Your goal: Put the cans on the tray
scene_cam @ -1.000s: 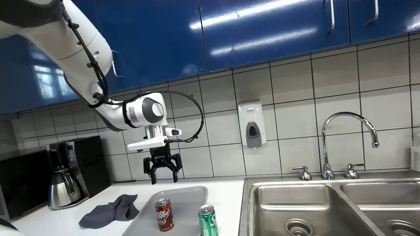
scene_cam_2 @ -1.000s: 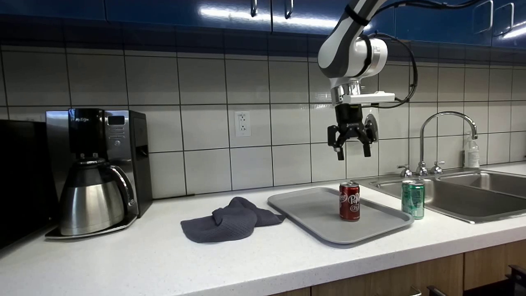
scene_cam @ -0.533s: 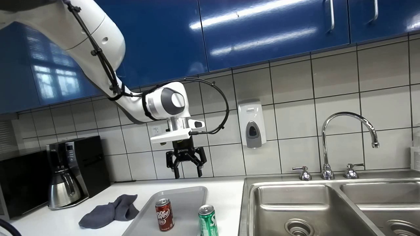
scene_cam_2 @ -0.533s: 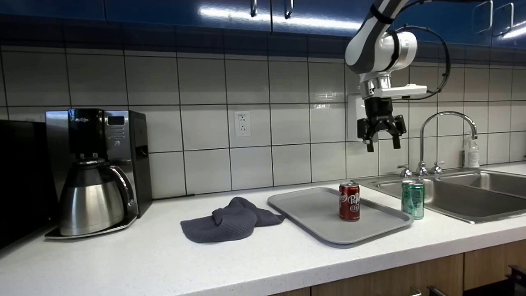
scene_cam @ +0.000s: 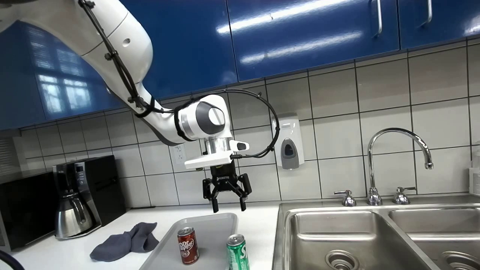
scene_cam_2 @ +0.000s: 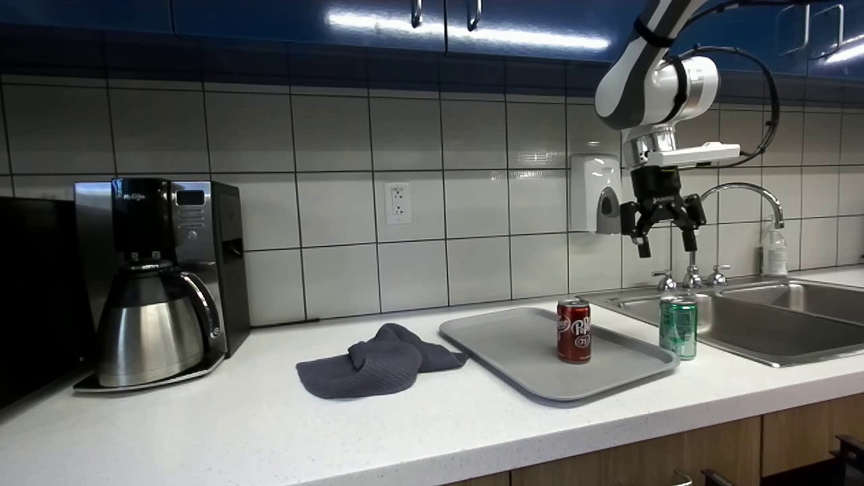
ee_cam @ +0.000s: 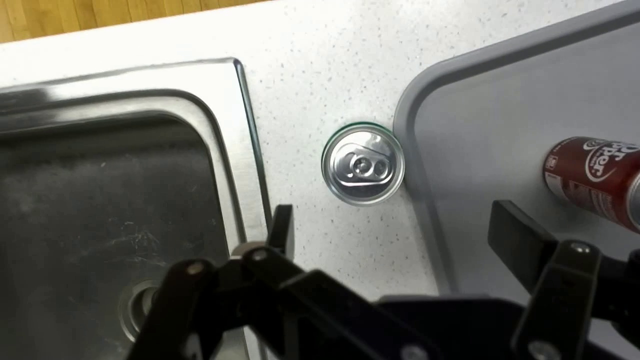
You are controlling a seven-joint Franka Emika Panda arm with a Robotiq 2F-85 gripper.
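Observation:
A red Dr Pepper can [scene_cam: 188,245] stands upright on the grey tray [scene_cam: 216,229]. The can [scene_cam_2: 574,332] and the tray [scene_cam_2: 513,341] also show in an exterior view. A green can [scene_cam: 238,253] stands upright on the counter beside the tray, on the sink side; it shows in an exterior view [scene_cam_2: 679,327] too. In the wrist view the green can's top [ee_cam: 363,165] is close against the tray's rim; I cannot tell if they touch. My gripper [scene_cam: 229,206], also seen in an exterior view [scene_cam_2: 666,246], is open and empty, above the counter and higher than the cans.
A metal sink [scene_cam: 333,225] with a faucet [scene_cam: 375,161] lies on the far side of the green can from the tray. A dark cloth [scene_cam_2: 385,361] lies by the tray's other side. A coffee maker [scene_cam_2: 162,290] stands beyond it. A soap dispenser [scene_cam: 288,142] hangs on the wall.
My open gripper has moved sideways toward the sink, away from above the tray to the green can's side. It rose a little, then lowered slightly. The cans, tray and cloth have not moved.

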